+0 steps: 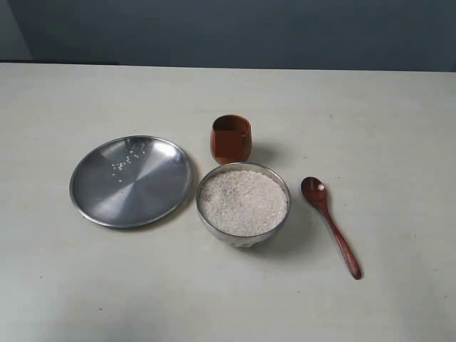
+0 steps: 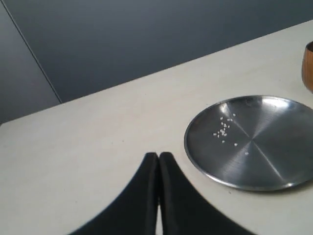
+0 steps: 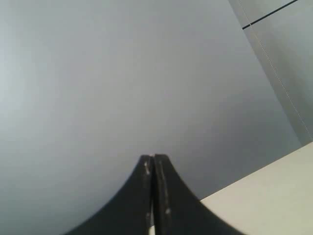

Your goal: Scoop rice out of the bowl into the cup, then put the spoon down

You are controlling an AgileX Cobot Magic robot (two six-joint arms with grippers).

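- Sitting at the centre of the exterior frame, the bowl (image 1: 242,240) is filled with rice (image 1: 243,202) nearly to its rim.
- The cup (image 1: 231,142) stands upright just above the bowl.
- The spoon (image 1: 330,222) lies flat on the desk (image 1: 107,292) right of the bowl, apart from it, handle pointing lower right.
- A steel plate (image 1: 146,196) with stray grains (image 1: 121,165) sits just left of the bowl.
- My left tool (image 2: 159,156) and right tool (image 3: 153,159) are both pinched together, holding nothing.
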